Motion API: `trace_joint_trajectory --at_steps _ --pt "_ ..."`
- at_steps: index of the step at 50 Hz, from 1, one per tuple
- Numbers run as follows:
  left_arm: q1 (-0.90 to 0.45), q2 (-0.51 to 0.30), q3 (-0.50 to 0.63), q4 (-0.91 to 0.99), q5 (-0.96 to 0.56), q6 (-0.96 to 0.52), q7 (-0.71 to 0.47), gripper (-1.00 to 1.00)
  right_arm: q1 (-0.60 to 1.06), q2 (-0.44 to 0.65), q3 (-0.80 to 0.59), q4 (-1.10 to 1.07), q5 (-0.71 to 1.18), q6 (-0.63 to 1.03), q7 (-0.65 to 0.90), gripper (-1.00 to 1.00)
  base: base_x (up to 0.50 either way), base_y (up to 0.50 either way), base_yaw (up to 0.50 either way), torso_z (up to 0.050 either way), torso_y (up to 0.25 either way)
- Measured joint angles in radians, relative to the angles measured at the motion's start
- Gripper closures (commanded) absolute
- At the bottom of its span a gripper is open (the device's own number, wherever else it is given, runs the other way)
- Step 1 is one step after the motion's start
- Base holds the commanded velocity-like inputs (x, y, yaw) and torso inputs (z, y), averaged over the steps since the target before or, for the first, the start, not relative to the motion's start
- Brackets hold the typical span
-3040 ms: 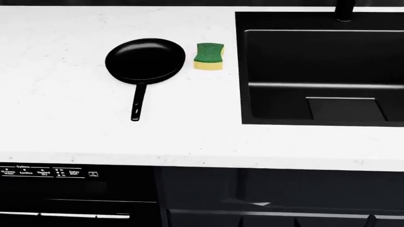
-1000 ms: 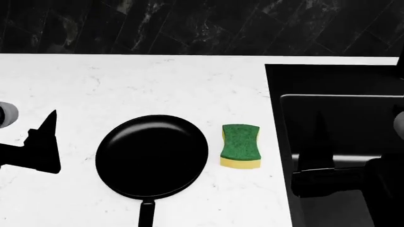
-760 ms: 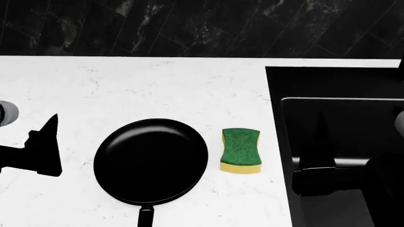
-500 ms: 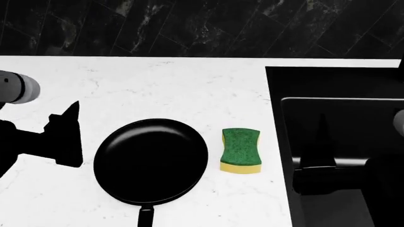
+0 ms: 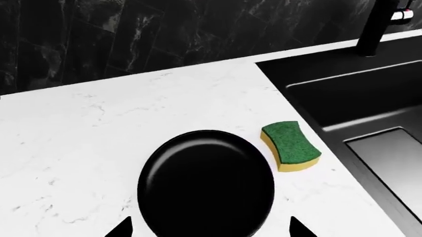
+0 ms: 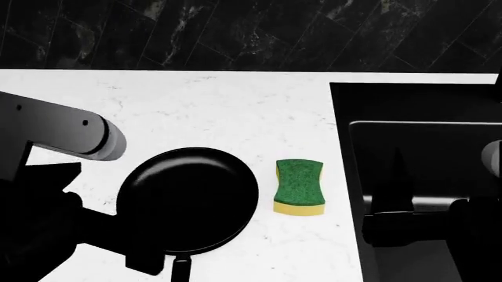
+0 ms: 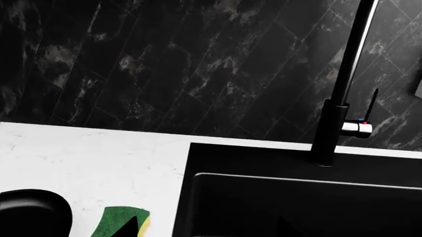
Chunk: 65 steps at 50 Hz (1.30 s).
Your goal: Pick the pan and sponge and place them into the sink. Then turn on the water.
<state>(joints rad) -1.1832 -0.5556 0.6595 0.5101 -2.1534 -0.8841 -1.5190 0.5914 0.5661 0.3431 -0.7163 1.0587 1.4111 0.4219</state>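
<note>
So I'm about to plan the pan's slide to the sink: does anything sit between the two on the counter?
Yes: the sponge lies on the counter between the pan and the sink, just off the pan's rim. Nothing else visible lies in that stretch.

The pan [image 6: 188, 200] is matte black, and the sponge [image 6: 299, 183] is green on top with yellow below. The sink [image 6: 424, 135] is black, the counter [image 6: 196, 106] white with faint grey veins, the wall [image 6: 235, 32] dark marble tiles.

White marble-veined worktop [image 6: 196, 106] bearing a black frying pan [image 6: 188, 200] and, just beside it, a green-and-yellow sponge [image 6: 300, 185]; black sink [image 6: 415, 106] inset alongside.
</note>
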Motion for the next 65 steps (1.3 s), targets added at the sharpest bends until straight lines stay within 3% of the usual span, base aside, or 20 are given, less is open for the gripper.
trace_joint_trajectory --at_steps 13,26,46,65 --pt "0.001 -0.001 0.241 0.071 0.027 0.25 -0.035 -1.0 -0.022 0.01 -0.003 0.005 0.003 -0.028 -0.003 -1.0 0.0 0.0 0.0 0.0 0.0" --pt "0.039 0.026 0.388 0.047 0.102 0.383 -0.016 -1.0 -0.065 0.012 -0.017 0.013 -0.02 -0.084 -0.026 -1.0 0.0 0.0 0.0 0.0 0.0" --pt "0.1 0.105 0.468 -0.058 0.174 0.477 0.03 -1.0 -0.111 0.01 -0.036 0.026 -0.039 -0.131 -0.04 -1.0 0.0 0.0 0.0 0.0 0.0" --pt "0.117 0.128 0.499 -0.134 0.2 0.499 0.061 -1.0 -0.141 0.01 -0.028 0.024 -0.031 -0.149 -0.036 -1.0 0.0 0.0 0.0 0.0 0.0"
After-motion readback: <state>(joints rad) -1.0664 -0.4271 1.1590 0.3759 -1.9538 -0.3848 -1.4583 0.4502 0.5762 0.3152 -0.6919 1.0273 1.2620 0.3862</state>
